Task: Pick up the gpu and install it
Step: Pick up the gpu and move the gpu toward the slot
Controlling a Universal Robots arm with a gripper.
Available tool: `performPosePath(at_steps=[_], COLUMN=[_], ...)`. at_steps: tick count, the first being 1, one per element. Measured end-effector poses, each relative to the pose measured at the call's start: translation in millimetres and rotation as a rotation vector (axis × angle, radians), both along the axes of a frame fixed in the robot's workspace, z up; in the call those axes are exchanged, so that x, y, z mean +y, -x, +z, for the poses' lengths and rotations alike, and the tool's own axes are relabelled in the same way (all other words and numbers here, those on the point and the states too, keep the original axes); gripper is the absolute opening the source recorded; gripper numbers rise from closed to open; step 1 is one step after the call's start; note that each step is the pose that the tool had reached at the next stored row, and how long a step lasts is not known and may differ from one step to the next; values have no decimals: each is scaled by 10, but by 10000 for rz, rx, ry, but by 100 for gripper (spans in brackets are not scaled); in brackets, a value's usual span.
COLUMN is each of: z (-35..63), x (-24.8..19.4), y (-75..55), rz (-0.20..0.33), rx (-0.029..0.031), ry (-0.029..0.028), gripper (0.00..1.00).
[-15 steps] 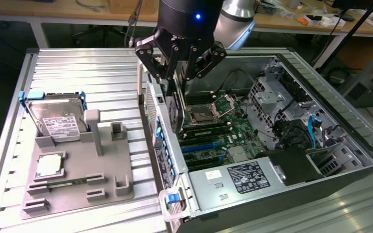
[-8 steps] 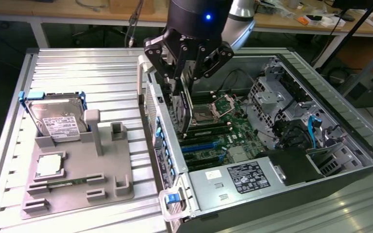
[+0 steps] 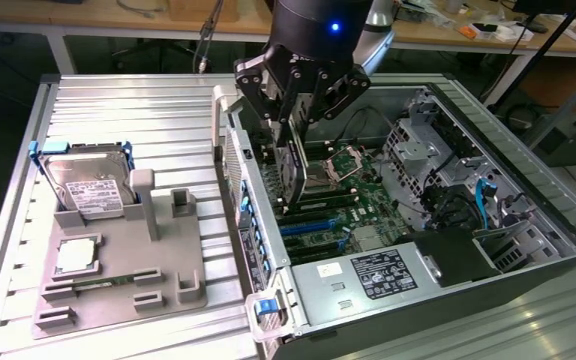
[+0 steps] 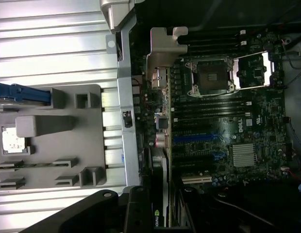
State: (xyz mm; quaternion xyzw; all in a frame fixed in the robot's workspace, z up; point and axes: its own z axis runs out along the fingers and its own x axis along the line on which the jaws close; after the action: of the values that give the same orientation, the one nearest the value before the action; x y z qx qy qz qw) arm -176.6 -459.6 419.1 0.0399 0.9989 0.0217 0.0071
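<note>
The claw point(image 3: 296, 112) stood narrowed onto the gpu point(image 3: 290, 165), gripping the dark card on edge above the motherboard point(image 3: 368, 199) inside the open computer case point(image 3: 528, 217), close to the case's wall on the exterior view's left. In the wrist view the gpu point(image 4: 159, 194) ran edge-on towards its silver bracket point(image 4: 164, 48). Whether its lower edge touched a slot could not be told.

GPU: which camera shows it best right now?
Exterior view. It shows the gpu hanging upright, clamped in the gripper, over the motherboard inside the open case. The wrist view shows the gpu edge-on and foreshortened, with a green logo on it.
</note>
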Motion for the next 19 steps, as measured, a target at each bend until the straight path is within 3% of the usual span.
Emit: performPosePath(at_steps=[19], z=[0], x=[0], y=[-220], rz=[0], rx=[0], ry=[1], gripper=[27])
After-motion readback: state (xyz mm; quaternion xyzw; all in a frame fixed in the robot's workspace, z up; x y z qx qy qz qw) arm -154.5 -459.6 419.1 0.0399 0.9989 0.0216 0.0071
